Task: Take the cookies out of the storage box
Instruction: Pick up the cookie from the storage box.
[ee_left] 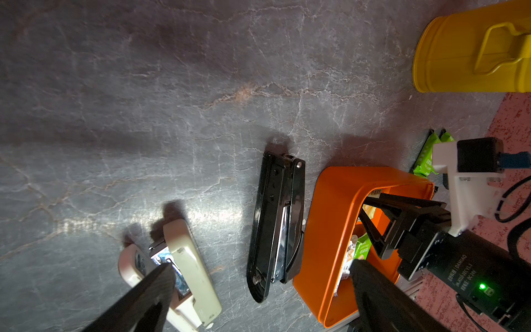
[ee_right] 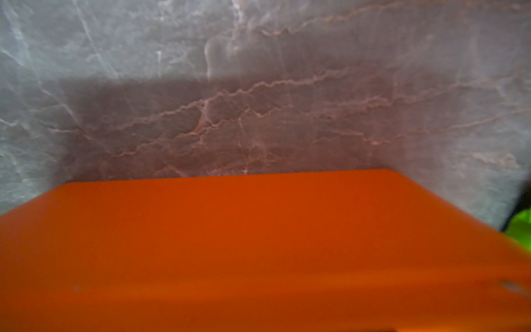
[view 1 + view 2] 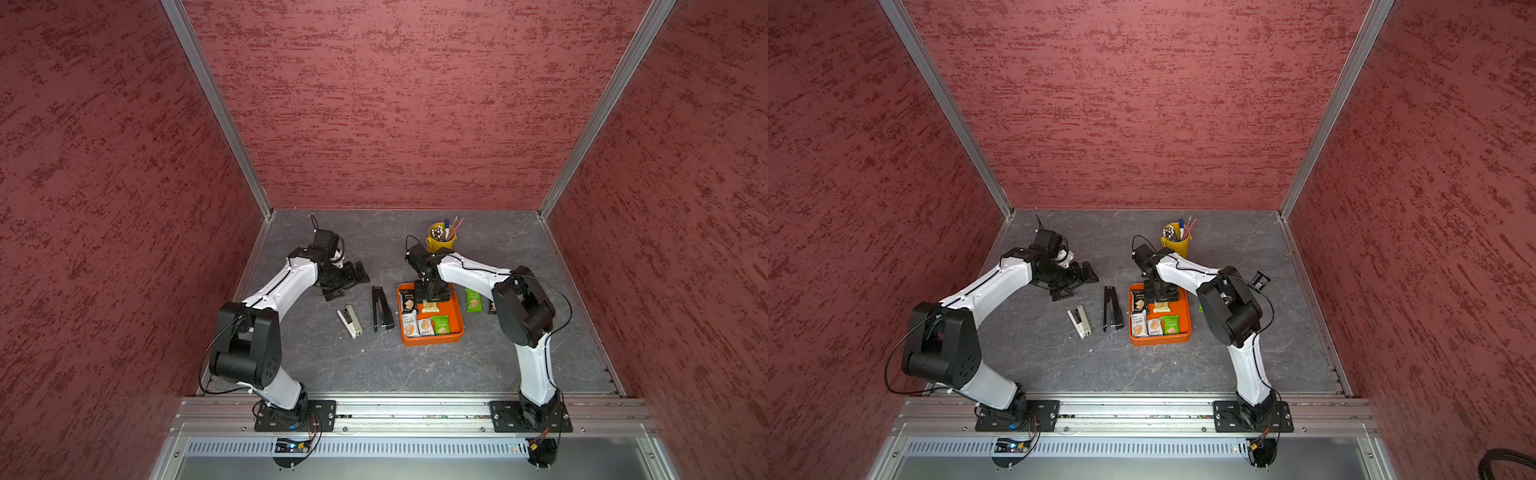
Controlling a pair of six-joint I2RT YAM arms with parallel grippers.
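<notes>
- My right hand reaches down into the far half of the storage box, directly over a pale cookie packet.
- Its fingers stand partly apart; I cannot tell whether they grip the packet, whose long axis the hand hides.
- Three other cookies lie toward the box's near wall.
- My left hand is wide open, well apart from the box, so my right is nearer.

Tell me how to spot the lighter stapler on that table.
Start at the orange storage box on the grey table. A black stapler lies beside it, then the beige stapler. It alone is pale, and shorter.
</notes>
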